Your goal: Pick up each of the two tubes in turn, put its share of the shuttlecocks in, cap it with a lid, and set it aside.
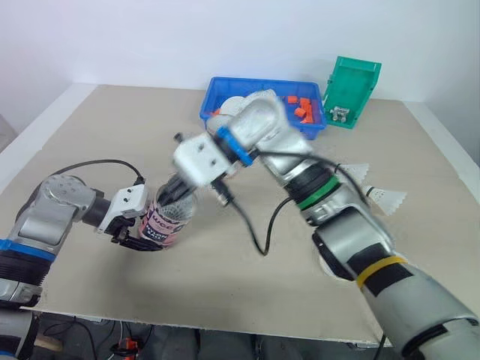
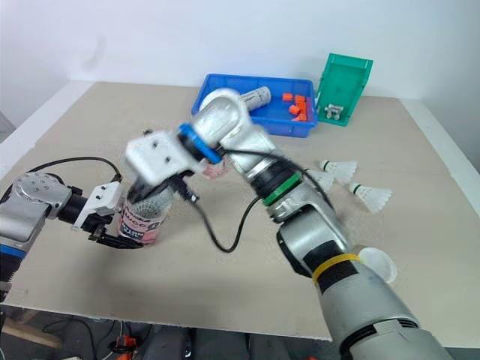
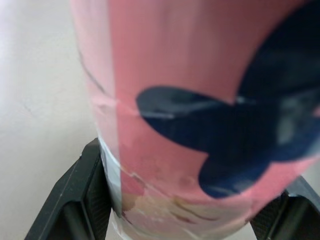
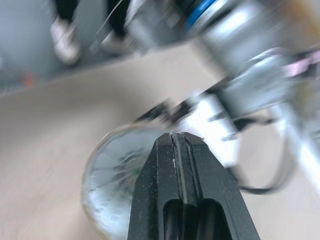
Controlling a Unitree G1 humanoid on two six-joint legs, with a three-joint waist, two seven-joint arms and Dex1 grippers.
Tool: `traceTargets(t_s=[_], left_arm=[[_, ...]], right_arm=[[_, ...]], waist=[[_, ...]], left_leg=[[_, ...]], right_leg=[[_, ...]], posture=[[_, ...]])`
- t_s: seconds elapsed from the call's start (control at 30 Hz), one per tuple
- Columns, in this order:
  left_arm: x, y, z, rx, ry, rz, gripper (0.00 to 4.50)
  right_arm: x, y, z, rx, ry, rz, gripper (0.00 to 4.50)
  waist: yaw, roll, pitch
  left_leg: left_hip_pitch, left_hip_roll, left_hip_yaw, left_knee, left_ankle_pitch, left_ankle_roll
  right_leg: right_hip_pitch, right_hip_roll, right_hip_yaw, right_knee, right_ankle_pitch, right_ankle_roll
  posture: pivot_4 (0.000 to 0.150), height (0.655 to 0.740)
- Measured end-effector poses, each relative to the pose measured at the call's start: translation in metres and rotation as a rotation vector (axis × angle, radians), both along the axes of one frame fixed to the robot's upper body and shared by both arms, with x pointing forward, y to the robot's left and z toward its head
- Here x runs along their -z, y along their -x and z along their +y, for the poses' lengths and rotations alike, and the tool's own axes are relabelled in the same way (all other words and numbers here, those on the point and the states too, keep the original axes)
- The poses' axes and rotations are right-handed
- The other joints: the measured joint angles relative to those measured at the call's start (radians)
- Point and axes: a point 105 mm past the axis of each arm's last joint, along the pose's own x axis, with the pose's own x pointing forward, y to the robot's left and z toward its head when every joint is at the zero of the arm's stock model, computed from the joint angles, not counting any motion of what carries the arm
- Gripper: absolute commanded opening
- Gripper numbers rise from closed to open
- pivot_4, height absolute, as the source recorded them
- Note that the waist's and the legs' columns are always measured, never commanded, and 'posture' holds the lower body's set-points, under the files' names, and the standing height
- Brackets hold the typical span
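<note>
L end effector [image 1: 141, 237] is gripping the pink-labelled tube [image 1: 169, 219] low on its body, black fingers [image 3: 82, 200] pressing on either side. Tube is standing roughly upright over the front-left of the counter [image 1: 225, 285]; can't tell if its base is touching. R end effector [image 1: 175, 190] is hovering at the tube's open mouth, fingers pressed together w/ nothing visible btwn them. Further back, a blue bin [image 1: 264, 82] is holding a white cylinder [image 2: 256, 96] lying down. Three shuttlecocks [image 2: 341, 169] are lying on the right, w/ a clear lid [image 2: 377, 264] nearer the front edge.
</note>
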Motion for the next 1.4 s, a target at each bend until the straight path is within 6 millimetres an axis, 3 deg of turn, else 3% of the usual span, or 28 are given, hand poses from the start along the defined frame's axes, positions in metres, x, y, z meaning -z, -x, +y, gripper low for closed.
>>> traceTargets(t_s=[0.07,0.17,0.3,0.33,0.43,0.47,0.53,0.6,0.7,0.87,0.97,1.0,1.4], left_arm=[[0.000,0.000,-0.001,-0.007,0.008,0.000,2.99],[0.001,-0.001,-0.007,-0.011,0.051,-0.004,2.99],[-0.002,-0.001,-0.037,0.031,0.184,-0.015,2.99],[-0.006,-0.001,-0.046,0.038,0.236,-0.025,2.99],[-0.022,-0.002,-0.065,0.031,0.401,-0.055,2.99],[-0.023,-0.002,-0.066,0.025,0.415,-0.055,2.99],[-0.025,-0.002,-0.078,0.024,0.475,-0.056,2.99],[-0.022,-0.002,-0.091,0.032,0.526,-0.044,2.99],[-0.006,0.002,-0.111,0.044,0.571,-0.004,2.99],[0.009,-0.002,-0.134,0.042,0.607,0.014,2.99],[0.029,-0.002,-0.152,0.058,0.585,0.034,2.99],[0.037,-0.002,-0.153,0.061,0.556,0.024,2.99],[0.047,-0.005,-0.151,0.054,0.575,-0.059,2.99]], right_arm=[[-0.008,-0.003,-0.023,0.044,-0.026,0.016,0.06],[0.000,-0.010,-0.051,0.128,-0.023,0.067,0.06],[0.017,-0.018,-0.094,0.277,0.000,0.120,0.06],[0.023,-0.019,-0.112,0.345,0.014,0.139,0.06],[0.051,-0.021,-0.174,0.593,0.085,0.263,1.08],[0.055,-0.021,-0.182,0.627,0.094,0.288,1.38],[0.060,-0.016,-0.201,0.700,0.118,0.312,2.55],[0.064,-0.012,-0.216,0.759,0.152,0.310,3.24],[0.078,-0.009,-0.240,0.849,0.232,0.313,3.24],[0.093,-0.004,-0.252,0.876,0.311,0.313,3.24],[0.100,-0.003,-0.256,0.885,0.346,0.313,3.24],[0.103,-0.002,-0.257,0.887,0.356,0.317,3.24],[0.144,0.001,-0.257,0.879,0.493,0.339,3.24]], waist=[[0.000,0.000,0.000],[0.002,0.000,0.000],[-0.001,-0.003,0.002],[0.001,-0.003,0.002],[0.002,-0.003,0.003],[0.000,-0.002,0.003],[-0.015,-0.001,0.003],[-0.019,-0.001,0.003],[-0.020,-0.001,0.003],[-0.023,-0.001,0.003],[-0.025,-0.001,0.003],[-0.026,-0.001,0.003],[-0.026,0.000,0.001]], left_leg=[[0.000,0.000,0.000,0.000,0.000,0.000],[0.000,0.000,0.001,0.000,0.000,0.000],[-0.004,0.001,0.003,0.001,0.000,0.000],[-0.005,0.000,0.003,0.000,0.000,0.000],[-0.009,-0.001,0.002,0.000,-0.001,0.000],[-0.009,-0.001,0.002,0.000,-0.001,0.000],[-0.008,-0.001,0.003,0.000,-0.003,0.003],[-0.007,-0.001,0.002,-0.001,-0.003,0.003],[-0.006,-0.001,0.003,0.000,-0.003,0.003],[-0.005,-0.001,0.004,0.002,-0.001,0.001],[-0.005,-0.003,0.005,0.004,-0.001,0.000],[-0.004,-0.003,0.005,0.004,0.000,0.000],[0.008,-0.004,0.006,0.003,0.000,0.000]], right_leg=[[0.000,0.000,0.000,0.000,0.000,0.000],[0.000,-0.001,0.000,0.000,0.000,0.000],[-0.003,-0.001,0.001,-0.001,0.000,0.000],[-0.003,-0.001,0.001,-0.001,0.000,0.001],[-0.005,-0.002,0.001,-0.001,0.002,0.003],[-0.005,-0.001,0.001,-0.001,0.001,0.003],[-0.006,-0.001,0.002,-0.001,0.001,0.002],[-0.005,0.000,0.001,-0.001,-0.001,0.005],[-0.004,0.000,0.002,-0.001,-0.002,0.008],[-0.003,0.000,0.005,-0.001,0.001,0.009],[-0.002,0.000,0.007,-0.002,0.001,0.008],[-0.002,0.000,0.008,-0.002,0.002,0.008],[0.008,-0.002,0.009,-0.002,0.003,0.008]], posture=[[0.150,0.7038],[0.150,0.7038],[0.150,0.7038],[0.150,0.7038],[0.150,0.7038],[0.150,0.7038],[0.150,0.7038],[0.150,0.7038],[0.150,0.7038],[0.150,0.7038],[0.150,0.7038],[0.150,0.7038],[0.150,0.7038]])
